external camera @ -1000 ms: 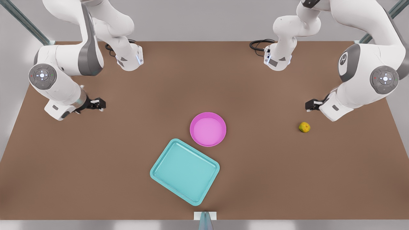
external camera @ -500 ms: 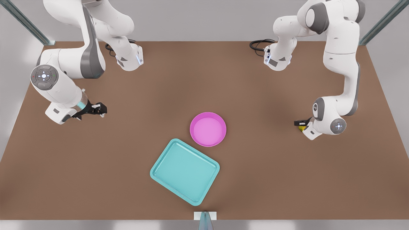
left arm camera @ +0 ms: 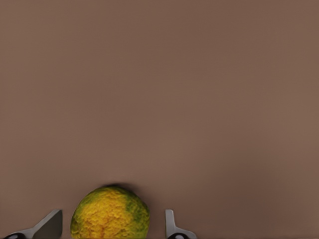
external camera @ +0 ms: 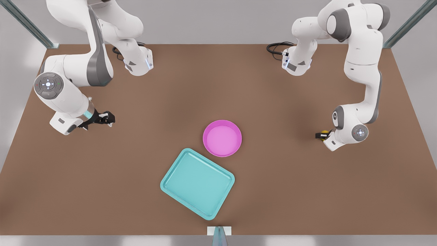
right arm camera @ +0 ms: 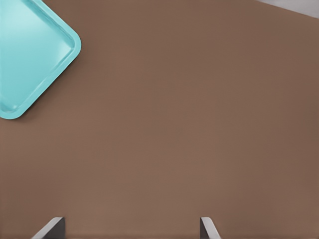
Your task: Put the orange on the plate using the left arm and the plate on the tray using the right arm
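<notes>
The orange (left arm camera: 110,214), yellow with green patches, rests on the brown table between the fingers of my left gripper (left arm camera: 112,225), which is open with a gap on each side of the fruit. In the front view this left gripper (external camera: 322,135) is low at the front view's right, and a sliver of the orange (external camera: 324,132) shows beside it. The pink plate (external camera: 222,138) sits mid-table, bare, just clear of the teal tray (external camera: 197,182). My right gripper (external camera: 107,119) hovers open at the front view's left, far from the plate. The right wrist view catches the right gripper (right arm camera: 130,226) and a tray corner (right arm camera: 30,55).
Both arm bases (external camera: 138,63) stand at the table's far edge, with a black cable (external camera: 276,46) near the one on the front view's right. A small grey post (external camera: 219,235) stands at the near edge. Bare brown table lies between the orange and the plate.
The left arm swung over and came down until its fingers straddle the orange. The right gripper crept slightly toward the table's near side.
</notes>
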Controlling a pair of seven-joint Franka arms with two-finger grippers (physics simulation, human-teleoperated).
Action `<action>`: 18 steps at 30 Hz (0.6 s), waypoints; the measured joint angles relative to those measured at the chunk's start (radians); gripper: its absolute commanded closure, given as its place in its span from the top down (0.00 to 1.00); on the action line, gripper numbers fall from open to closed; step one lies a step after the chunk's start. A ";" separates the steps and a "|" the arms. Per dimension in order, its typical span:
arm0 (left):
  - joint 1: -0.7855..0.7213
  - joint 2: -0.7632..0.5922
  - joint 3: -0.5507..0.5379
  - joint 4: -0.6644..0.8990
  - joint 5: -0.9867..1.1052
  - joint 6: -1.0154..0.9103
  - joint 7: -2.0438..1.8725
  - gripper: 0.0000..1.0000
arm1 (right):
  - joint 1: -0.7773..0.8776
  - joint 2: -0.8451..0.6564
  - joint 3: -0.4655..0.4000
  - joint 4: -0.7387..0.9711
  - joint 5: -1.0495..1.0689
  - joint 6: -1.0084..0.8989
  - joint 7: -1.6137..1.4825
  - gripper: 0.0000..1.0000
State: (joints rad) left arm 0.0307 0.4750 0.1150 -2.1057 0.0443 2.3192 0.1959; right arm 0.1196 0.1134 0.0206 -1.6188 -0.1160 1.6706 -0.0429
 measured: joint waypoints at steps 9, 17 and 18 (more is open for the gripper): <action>0.002 0.025 0.000 0.001 0.008 0.007 0.024 0.64 | 0.000 0.003 0.001 0.000 0.002 0.003 -0.001 1.00; -0.182 -0.031 -0.155 0.257 -0.013 -0.193 -0.028 0.65 | -0.002 0.003 0.001 0.000 0.002 0.003 -0.002 1.00; -0.269 0.025 -0.172 0.371 -0.034 -0.238 -0.057 0.65 | -0.002 0.003 0.001 0.000 0.002 0.003 -0.002 1.00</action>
State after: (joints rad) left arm -0.2381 0.4999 -0.0571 -1.7345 0.0108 2.0812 0.1391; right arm 0.1176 0.1160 0.0216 -1.6188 -0.1142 1.6738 -0.0449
